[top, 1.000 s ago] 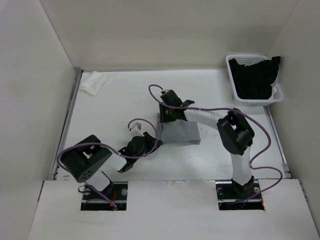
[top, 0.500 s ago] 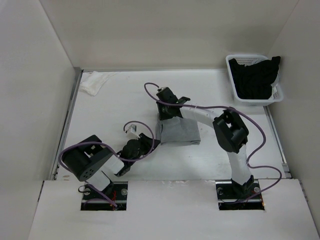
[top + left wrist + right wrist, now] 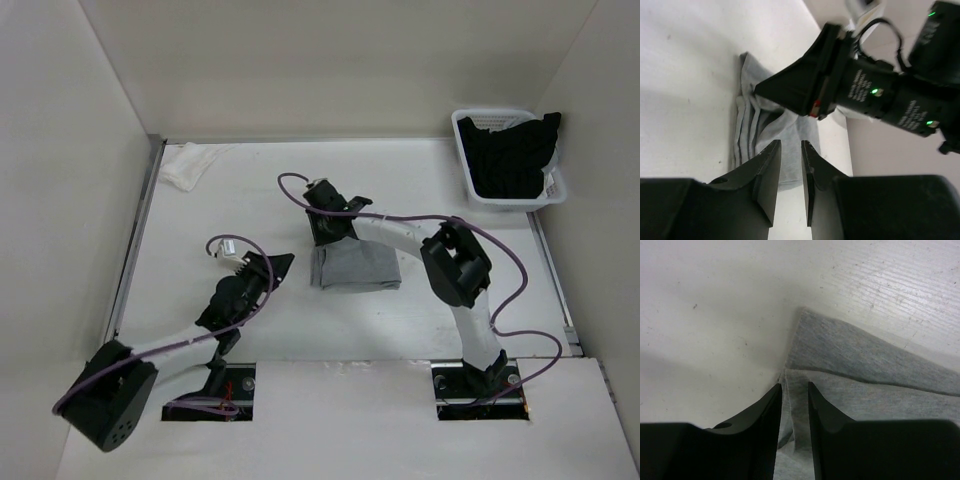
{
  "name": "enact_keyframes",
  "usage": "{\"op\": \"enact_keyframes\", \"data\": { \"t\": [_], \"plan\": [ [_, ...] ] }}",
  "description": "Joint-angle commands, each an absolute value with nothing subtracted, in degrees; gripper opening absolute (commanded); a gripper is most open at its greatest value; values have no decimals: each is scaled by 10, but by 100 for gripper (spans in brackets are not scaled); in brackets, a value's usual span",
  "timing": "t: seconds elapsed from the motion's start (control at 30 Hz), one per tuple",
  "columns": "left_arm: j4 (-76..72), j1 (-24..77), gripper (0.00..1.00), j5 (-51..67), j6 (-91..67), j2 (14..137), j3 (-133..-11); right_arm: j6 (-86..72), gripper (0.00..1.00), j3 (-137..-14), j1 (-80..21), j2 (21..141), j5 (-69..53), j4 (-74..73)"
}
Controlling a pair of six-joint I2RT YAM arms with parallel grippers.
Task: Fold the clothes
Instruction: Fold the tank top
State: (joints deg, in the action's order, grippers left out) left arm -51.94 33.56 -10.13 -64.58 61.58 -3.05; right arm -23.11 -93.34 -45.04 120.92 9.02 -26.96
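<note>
Clothes seen from the top camera were a white cloth at the far left, black clothes in the basket at the far right, and one grey tank top (image 3: 356, 268), folded small in the middle of the counter (image 3: 200, 230), with the right gripper (image 3: 323, 238) at its far left corner and the left gripper (image 3: 278, 264) apart to its left. From the left wrist, the left gripper (image 3: 790, 146) stood slightly open and empty near the tank top's (image 3: 751, 131) layered edge. From the right wrist, the right gripper (image 3: 794, 388) had its fingers narrowly apart over a folded corner of the tank top (image 3: 865, 371); whether they pinched fabric could not be told.
</note>
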Motion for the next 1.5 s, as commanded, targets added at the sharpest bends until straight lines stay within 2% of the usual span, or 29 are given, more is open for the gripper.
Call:
{"op": "enact_keyframes", "data": {
  "t": [0.0,0.17,0.3,0.5,0.6,0.83,1.47],
  "plan": [
    [-405,320,22,-104,-606,535,-36,-221,32,-966,-457,1222,112,-278],
    [-336,289,22,-93,-596,449,-39,-220,29,-980,-457,1240,122,-286],
    [-321,277,23,-87,-596,437,-37,-217,27,-999,-457,1255,124,-301],
    [-335,278,23,-79,-599,462,-35,-227,10,-1005,-459,1248,160,-297],
    [-341,282,23,-78,-601,468,-35,-231,6,-1005,-462,1236,177,-290],
    [-341,290,23,-78,-604,475,-35,-251,3,-1003,-464,1213,186,-264],
    [-359,342,22,-105,-622,498,-31,-348,5,-1030,-461,1266,214,-200]
  ]
}}
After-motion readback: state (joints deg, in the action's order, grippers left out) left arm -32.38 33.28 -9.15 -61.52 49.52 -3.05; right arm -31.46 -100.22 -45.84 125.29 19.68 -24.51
